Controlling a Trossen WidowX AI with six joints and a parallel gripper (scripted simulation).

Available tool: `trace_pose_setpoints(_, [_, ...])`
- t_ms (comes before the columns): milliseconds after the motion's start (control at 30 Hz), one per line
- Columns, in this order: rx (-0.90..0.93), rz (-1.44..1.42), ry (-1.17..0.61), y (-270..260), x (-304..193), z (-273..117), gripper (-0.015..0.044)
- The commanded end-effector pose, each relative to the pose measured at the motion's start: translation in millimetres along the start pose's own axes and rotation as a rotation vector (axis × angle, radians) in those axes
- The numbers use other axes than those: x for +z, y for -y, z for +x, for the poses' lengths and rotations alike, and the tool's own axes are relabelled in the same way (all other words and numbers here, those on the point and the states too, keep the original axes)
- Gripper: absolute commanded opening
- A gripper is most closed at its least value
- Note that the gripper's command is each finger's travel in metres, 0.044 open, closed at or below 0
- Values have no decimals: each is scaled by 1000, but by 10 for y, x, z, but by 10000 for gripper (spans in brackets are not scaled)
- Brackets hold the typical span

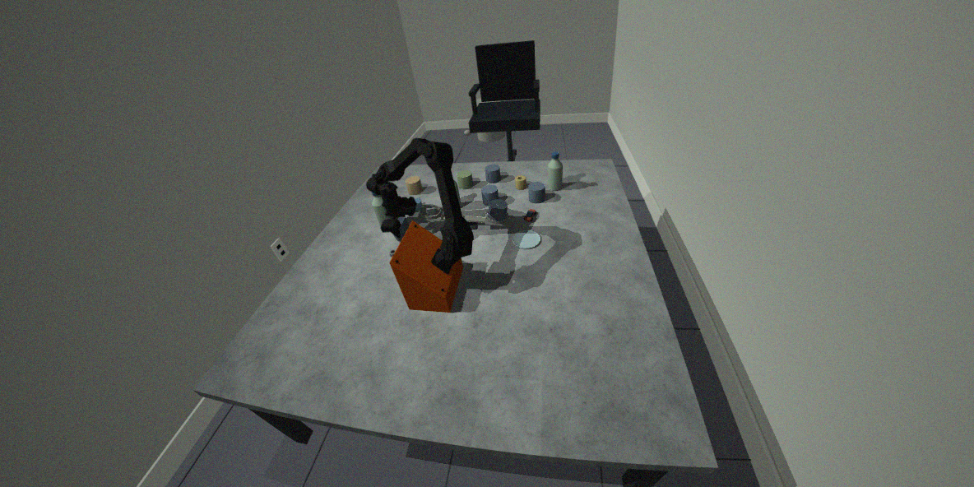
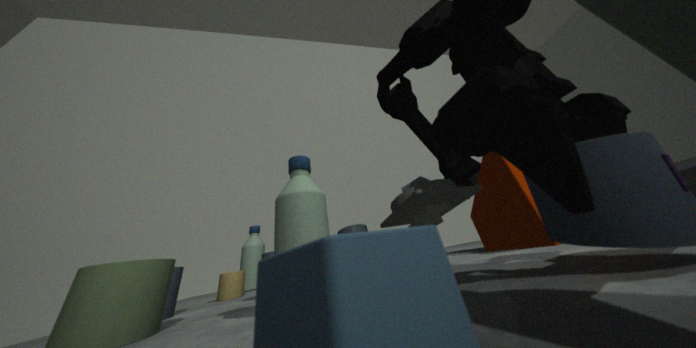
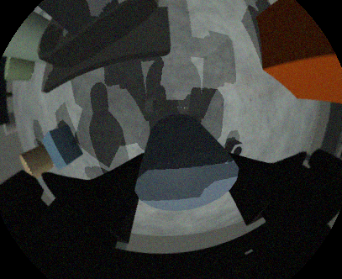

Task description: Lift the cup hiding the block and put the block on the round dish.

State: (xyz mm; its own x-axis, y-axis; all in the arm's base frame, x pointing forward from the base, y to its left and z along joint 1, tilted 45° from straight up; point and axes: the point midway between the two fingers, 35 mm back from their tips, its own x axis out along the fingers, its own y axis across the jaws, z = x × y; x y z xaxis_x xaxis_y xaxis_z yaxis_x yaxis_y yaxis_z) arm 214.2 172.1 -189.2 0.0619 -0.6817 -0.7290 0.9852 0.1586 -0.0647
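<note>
My gripper is shut on a blue-grey cup. The cup is low, at or just above the table beside the orange box; the exterior view shows a purple mark on it. The other cup stands on the right end of the balance. The left end, seen by the arm in the top view, shows a ring-like pan without a cup. The round dish lies right of the balance with no cup above it. I cannot make out the block.
The orange box stands close to the gripper. A green bottle stands at the back right, another at the left. A blue block, several cylinders and a small red-black object are around.
</note>
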Motion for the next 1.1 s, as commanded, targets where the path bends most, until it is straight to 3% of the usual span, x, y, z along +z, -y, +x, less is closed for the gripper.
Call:
trace_pose_setpoints(0, [1, -8, 6, 7, 12, 67, 0])
trace_pose_setpoints(133, [1, -8, 7, 7, 14, 134, 0])
trace_pose_setpoints(700, [-3, -2, 3, 3, 2, 20, 440])
trace_pose_setpoints(867, [0, -8, 4, 9, 3, -432, 440])
trace_pose_setpoints(1000, [0, -9, 4, 11, 4, -450, 440])
trace_pose_setpoints(1067, [0, -32, 4, -29, 58, -486, 387])
